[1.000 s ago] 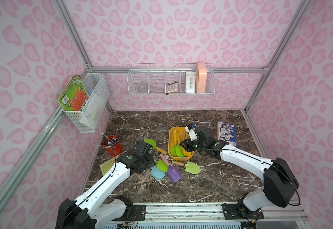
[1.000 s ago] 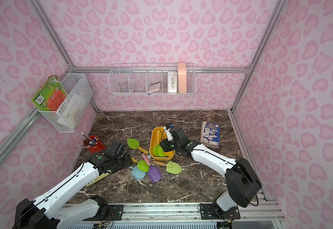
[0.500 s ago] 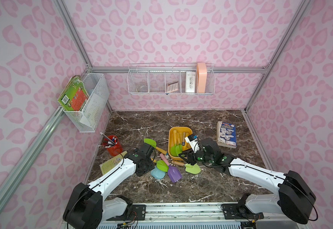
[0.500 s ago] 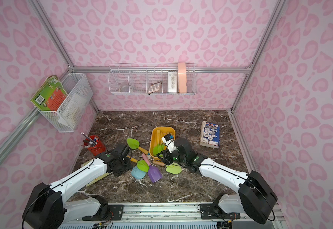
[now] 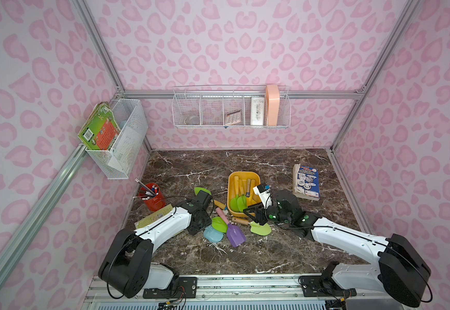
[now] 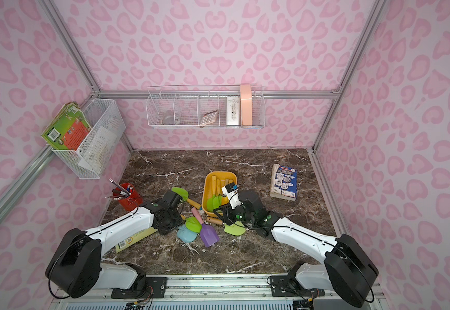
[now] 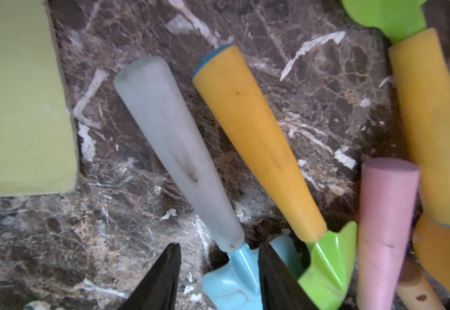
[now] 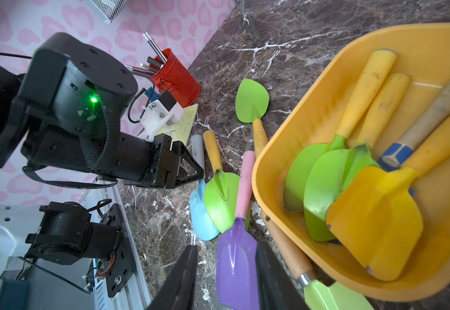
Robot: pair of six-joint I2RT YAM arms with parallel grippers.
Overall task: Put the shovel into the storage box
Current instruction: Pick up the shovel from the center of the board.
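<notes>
several shovels (image 8: 374,214) lie in the yellow box (image 8: 307,112); more wait on the table (image 5: 272,255). left gripper (image 7: 218,249) is spread around the blue shovel (image 7: 234,281), right gripper (image 8: 227,247) is part open above the near edge of the box; neither pinches anything yet.

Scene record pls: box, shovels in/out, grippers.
storage box: shallow yellow-orange plastic tub on brown marble table
in box: four toy shovels visible, two green-bladed, one yellow, one blue-collared
outside box: five shovels on table
left gripper: open, straddling neck of light-blue shovel with white handle
right gripper: open, empty; purple-bladed, pink-handled shovel shows beyond its fingers
</notes>
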